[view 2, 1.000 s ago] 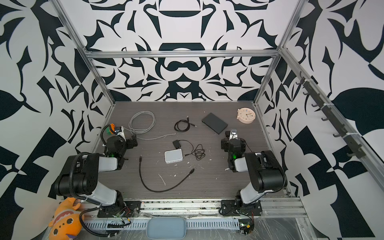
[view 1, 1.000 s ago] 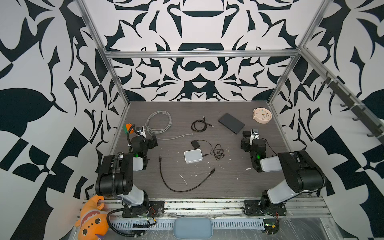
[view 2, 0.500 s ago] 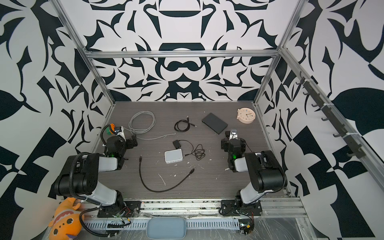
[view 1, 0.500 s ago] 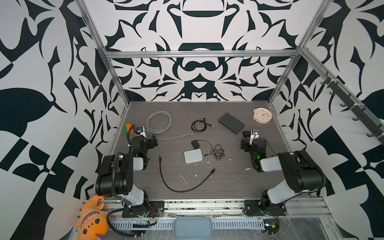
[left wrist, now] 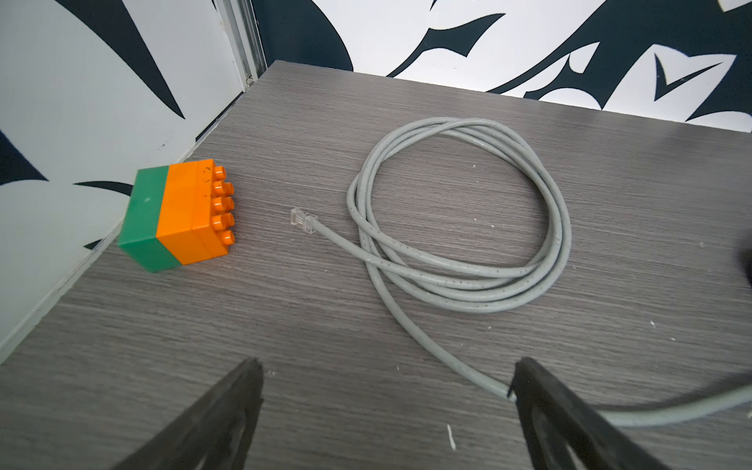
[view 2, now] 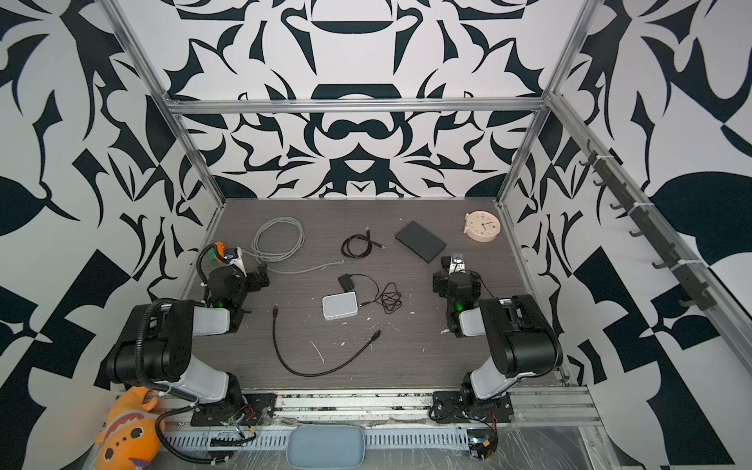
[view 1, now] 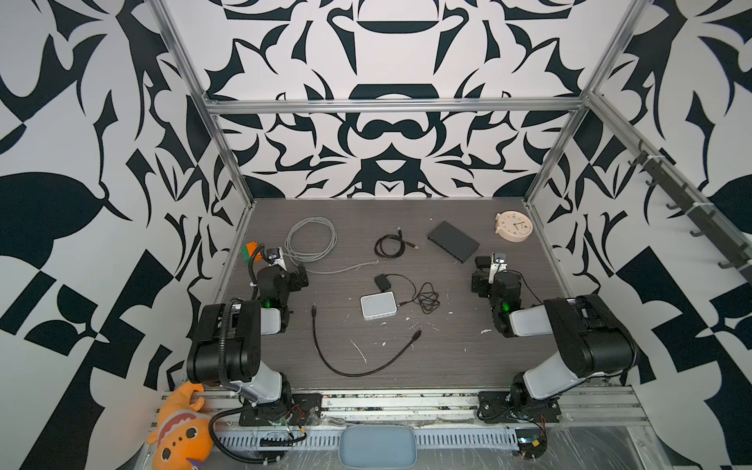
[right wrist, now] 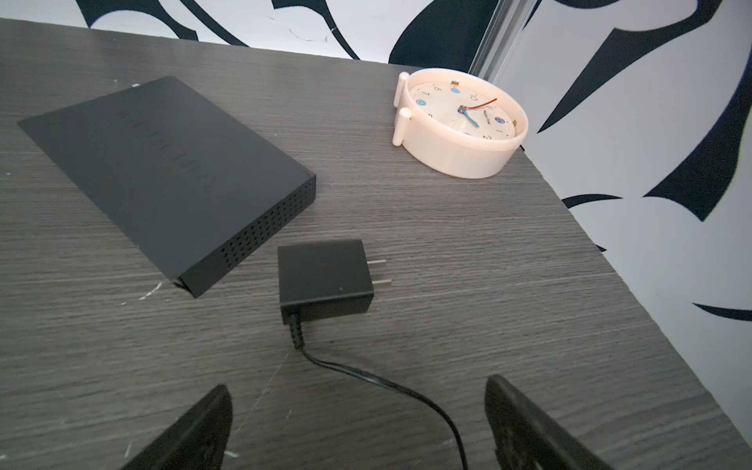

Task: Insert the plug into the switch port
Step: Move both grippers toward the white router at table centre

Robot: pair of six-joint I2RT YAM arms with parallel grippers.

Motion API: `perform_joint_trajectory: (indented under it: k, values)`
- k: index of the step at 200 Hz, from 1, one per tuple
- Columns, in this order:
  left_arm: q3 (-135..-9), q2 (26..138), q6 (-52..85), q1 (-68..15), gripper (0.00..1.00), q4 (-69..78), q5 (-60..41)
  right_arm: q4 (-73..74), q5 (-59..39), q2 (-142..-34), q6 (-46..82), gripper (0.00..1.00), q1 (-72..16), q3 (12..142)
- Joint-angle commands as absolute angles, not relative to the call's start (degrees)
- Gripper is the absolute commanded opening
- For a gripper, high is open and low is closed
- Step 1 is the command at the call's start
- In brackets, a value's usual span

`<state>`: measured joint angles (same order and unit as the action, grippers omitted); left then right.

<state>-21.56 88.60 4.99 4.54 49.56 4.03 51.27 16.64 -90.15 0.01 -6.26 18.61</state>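
A flat black switch (view 1: 453, 247) (right wrist: 162, 175) lies at the back right, and its ports do not show. A grey network cable (view 1: 311, 242) (left wrist: 460, 211) is coiled at the back left, with its clear plug (left wrist: 304, 220) lying free on the table. A black cable (view 1: 358, 360) with a plug at each end lies in front of the middle. My left gripper (left wrist: 386, 366) (view 1: 299, 276) is open and empty, with the grey cable's tail passing by one finger. My right gripper (right wrist: 358, 386) (view 1: 480, 280) is open over the thin lead of a black power adapter (right wrist: 325, 280).
A small white box (view 1: 378, 306) sits mid-table with a black adapter (view 1: 381, 281) and a tangled lead. A short black cable coil (view 1: 390, 245) lies behind it. A cream clock (view 1: 514, 226) is at the back right corner, and a green and orange brick block (left wrist: 175, 215) by the left wall.
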Motion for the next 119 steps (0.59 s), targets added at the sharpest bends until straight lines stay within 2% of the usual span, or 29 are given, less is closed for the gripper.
perform_joint_trajectory:
  k: [1, 23, 36, 77, 119]
  values:
    - [-25.90, 83.26, 7.33, 5.98, 0.99, 40.23, 5.58, 49.35, 16.52, -87.03, 0.40, 0.95, -6.51, 21.25]
    - [-36.92, 78.74, 9.24, 6.00, 0.99, 18.22, 8.42, 23.16, 14.42, -79.93, 2.57, 0.91, -6.59, 31.93]
    - [-41.00, 77.69, 13.57, 4.99, 1.00, 10.88, 8.13, 14.19, 11.71, -77.84, 4.43, 0.89, -7.88, 37.46]
    - [-46.63, 75.66, 26.21, -11.92, 0.96, -3.31, 12.82, 2.29, 0.01, -76.87, 13.76, 0.85, -19.69, 47.13]
    - [-44.26, 77.65, 37.32, -28.53, 0.90, -9.64, 14.62, -2.80, -8.73, -83.76, 18.77, 0.77, -34.97, 52.16]
